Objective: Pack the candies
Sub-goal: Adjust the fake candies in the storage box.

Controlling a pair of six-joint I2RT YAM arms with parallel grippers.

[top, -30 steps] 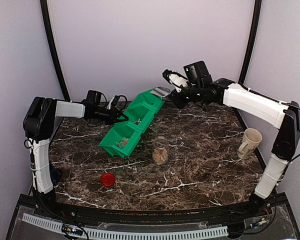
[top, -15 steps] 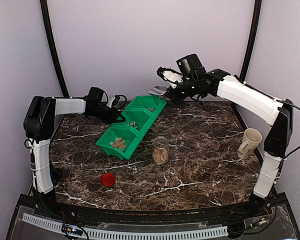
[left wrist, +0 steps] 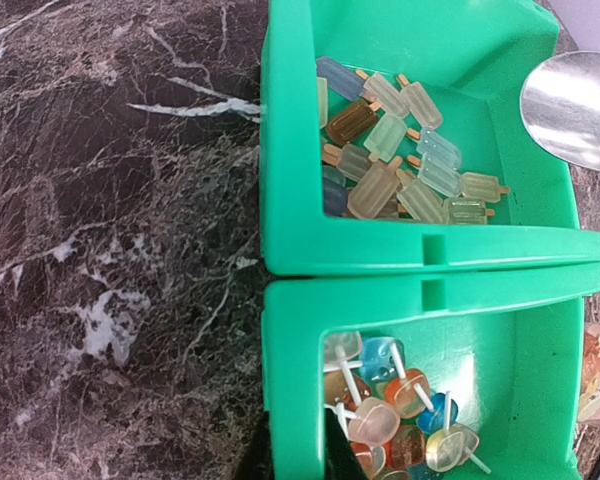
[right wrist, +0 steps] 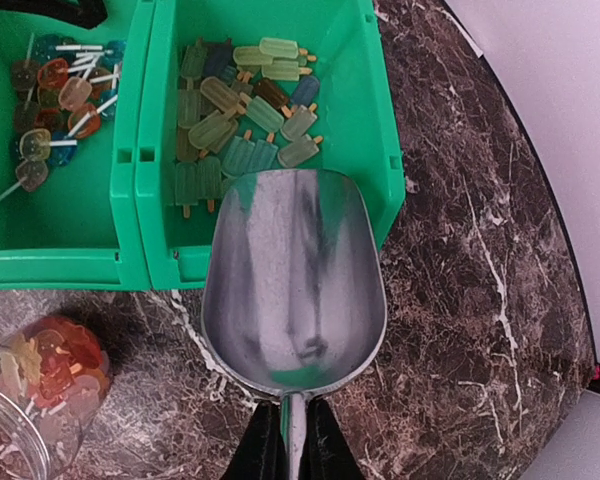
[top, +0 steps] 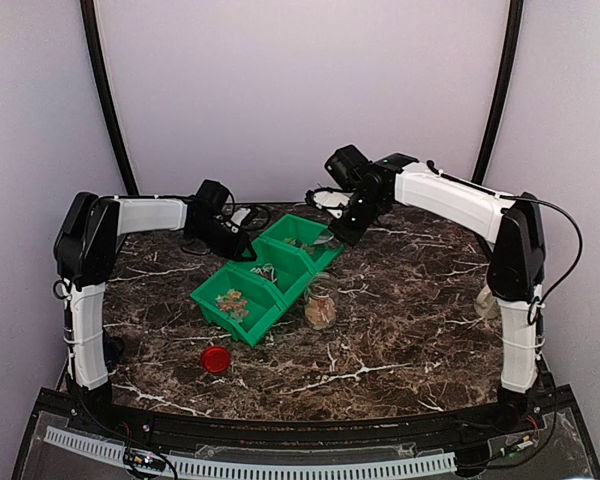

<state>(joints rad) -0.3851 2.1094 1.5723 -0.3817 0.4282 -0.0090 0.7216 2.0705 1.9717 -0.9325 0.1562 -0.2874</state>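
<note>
A green three-compartment bin (top: 278,262) lies diagonally on the marble table. The candies are in it: popsicle shapes (left wrist: 390,150) (right wrist: 245,120) in one compartment, lollipops (left wrist: 400,410) (right wrist: 55,95) in the one beside it, and orange-tan ones (top: 230,300) in the nearest. More candies fill the lower part of a clear jar (top: 321,302) (right wrist: 35,390) beside the bin. My left gripper (left wrist: 297,455) (top: 242,245) is shut on the bin's side wall. My right gripper (right wrist: 295,440) (top: 344,226) is shut on the handle of an empty metal scoop (right wrist: 295,280) (left wrist: 575,110), which hovers at the popsicle compartment's outer edge.
A round red lid (top: 216,360) lies on the table near the front left. A cream mug (top: 483,300) shows partly behind the right arm at the right edge. Grey walls close in the back and both sides.
The right arm has moved down, lowering the scoop at the bin's far end. The left gripper and the bin have shifted slightly right.
</note>
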